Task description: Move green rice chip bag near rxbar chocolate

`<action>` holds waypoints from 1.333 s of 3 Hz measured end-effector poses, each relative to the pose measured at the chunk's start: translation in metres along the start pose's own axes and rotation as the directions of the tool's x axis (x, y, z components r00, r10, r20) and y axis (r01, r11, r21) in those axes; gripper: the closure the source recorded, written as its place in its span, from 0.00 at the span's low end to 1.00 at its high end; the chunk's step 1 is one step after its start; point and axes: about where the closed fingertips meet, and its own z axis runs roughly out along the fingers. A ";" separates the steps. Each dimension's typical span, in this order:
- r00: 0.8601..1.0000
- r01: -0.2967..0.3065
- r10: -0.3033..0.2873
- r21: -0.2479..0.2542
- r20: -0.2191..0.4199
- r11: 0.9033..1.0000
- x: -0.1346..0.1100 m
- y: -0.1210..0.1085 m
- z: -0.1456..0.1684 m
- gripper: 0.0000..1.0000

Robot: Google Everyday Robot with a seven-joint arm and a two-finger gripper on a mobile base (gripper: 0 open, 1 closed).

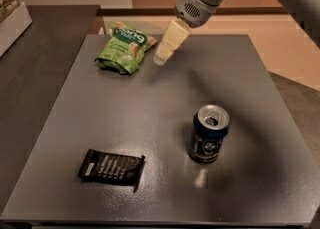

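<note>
Far-left part of the grey worktop (165,103): green rice chip bag (125,47), crinkled, lying flat, white lettering facing up. Just right of it: gripper (160,59), pale cream, slanting down and leftward from the grey wrist housing (196,4). Tip close beside the bag's right edge, over the worktop; touching neither bag nor surface. Released or clenched: cannot tell from this angle.

Near-left part of the worktop: rxbar chocolate (112,165), flat black wrapper with rows of white text and a small white label toward its left end, lying slightly askew. Well apart from the bag, bare worktop between.

Right of centre: dark blue drink can (209,134), upright, silver top with its opening showing, well apart from both bar and bag.

Left of the worktop: darker counter (35,73), with a pale box (11,20) at the far-left corner, contents unclear.
</note>
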 end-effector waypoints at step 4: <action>0.972 -0.224 0.223 -0.009 -0.074 0.975 -0.022 -0.005 0.054 0.00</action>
